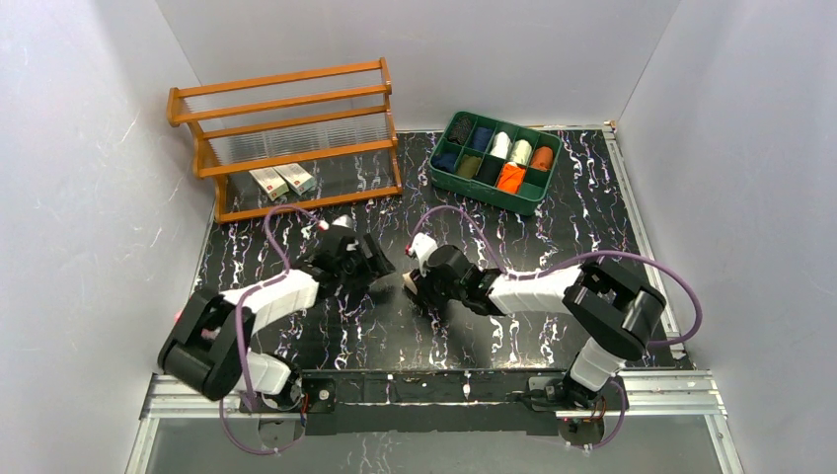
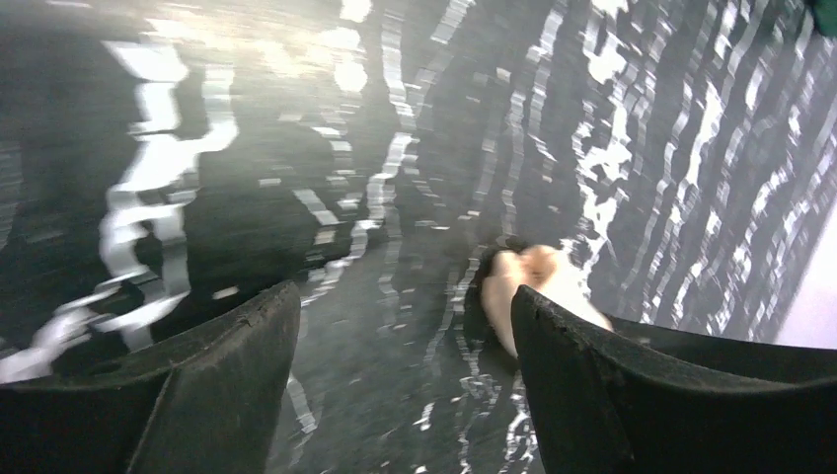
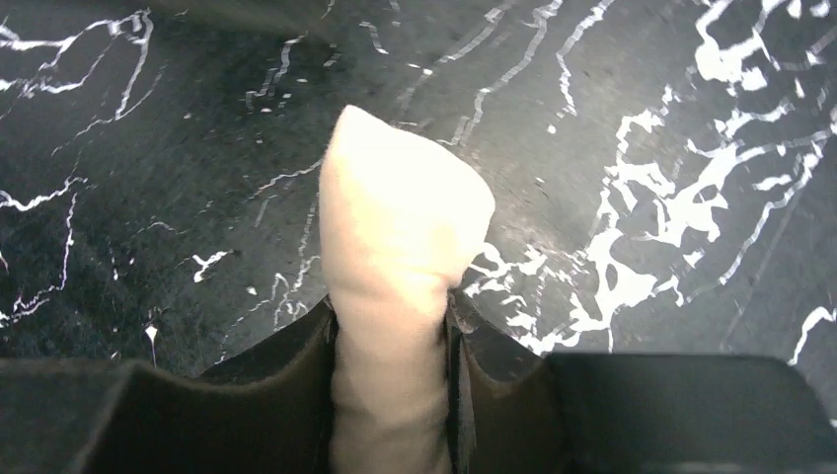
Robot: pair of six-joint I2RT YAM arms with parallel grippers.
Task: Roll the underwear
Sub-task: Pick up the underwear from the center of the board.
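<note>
A pale beige underwear (image 3: 400,227), rolled into a tight bundle, sticks out forward from my right gripper (image 3: 392,326), whose fingers are shut on its sides just above the black marbled table. In the left wrist view the same beige roll (image 2: 533,281) shows behind the right fingertip. My left gripper (image 2: 405,316) is open with nothing between its fingers. From above, the left gripper (image 1: 380,267) sits a short way left of the right gripper (image 1: 413,286). A bright orange underwear (image 1: 510,178) lies rolled in the green tray (image 1: 474,196).
The green compartment tray at the back right holds several rolls in dark blue, green, black, white and dull orange. A wooden rack (image 1: 286,138) stands at the back left with two small boxes (image 1: 282,181) on its lowest shelf. Grey walls enclose the table.
</note>
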